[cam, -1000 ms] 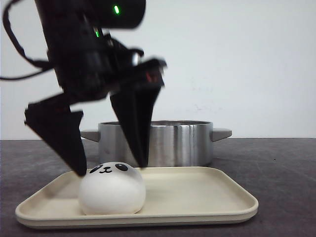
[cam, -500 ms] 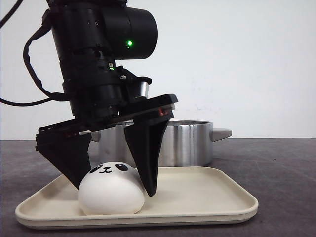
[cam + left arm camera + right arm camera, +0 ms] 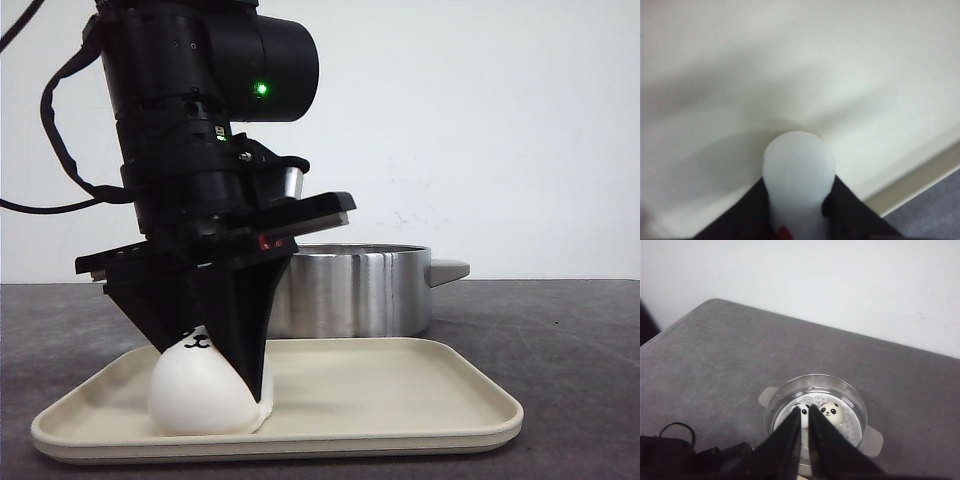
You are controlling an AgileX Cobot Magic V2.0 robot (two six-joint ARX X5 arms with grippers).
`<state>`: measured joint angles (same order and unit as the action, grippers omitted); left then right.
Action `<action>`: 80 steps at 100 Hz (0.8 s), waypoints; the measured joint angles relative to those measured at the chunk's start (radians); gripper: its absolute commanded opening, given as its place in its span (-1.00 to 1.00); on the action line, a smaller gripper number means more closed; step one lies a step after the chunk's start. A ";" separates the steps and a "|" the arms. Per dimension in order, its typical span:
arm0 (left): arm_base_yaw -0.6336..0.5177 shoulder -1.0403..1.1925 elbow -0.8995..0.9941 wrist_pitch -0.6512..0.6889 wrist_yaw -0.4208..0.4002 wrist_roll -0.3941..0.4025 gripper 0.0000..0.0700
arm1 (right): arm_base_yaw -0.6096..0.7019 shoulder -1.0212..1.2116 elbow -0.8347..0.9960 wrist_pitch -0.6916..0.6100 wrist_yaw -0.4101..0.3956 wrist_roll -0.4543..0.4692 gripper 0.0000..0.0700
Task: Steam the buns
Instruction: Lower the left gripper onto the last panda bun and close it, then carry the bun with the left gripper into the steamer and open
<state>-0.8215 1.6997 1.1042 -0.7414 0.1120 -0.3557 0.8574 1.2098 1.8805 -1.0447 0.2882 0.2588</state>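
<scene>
A bun at the tray's left end is squeezed by the left fingers: soft, easily crushed; the right fingers are closed, empty.

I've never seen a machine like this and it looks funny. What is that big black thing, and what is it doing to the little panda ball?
It's a robot arm. Its left end effector is squeezing a soft white panda bun on a cream tray. One picture looks from the front; the other two come from cameras on each wrist. The right wrist camera looks down from above its nearly closed right end effector into a steel pot, where at least two more panda buns sit.
</scene>
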 measured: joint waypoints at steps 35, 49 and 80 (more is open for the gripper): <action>0.015 -0.215 0.219 0.070 -0.112 0.109 -0.98 | 0.000 0.000 0.000 -0.009 0.000 0.000 -0.95; 0.084 -0.191 0.297 0.158 -0.120 0.158 -0.98 | 0.000 0.000 0.000 -0.006 0.000 0.000 -0.95; 0.216 -0.049 0.304 0.275 -0.122 0.174 -0.98 | 0.000 0.000 0.000 -0.006 0.000 0.000 -0.95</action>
<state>-0.6052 1.6508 1.4082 -0.4660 -0.0101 -0.1814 0.8574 1.2098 1.8805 -1.0508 0.2886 0.2588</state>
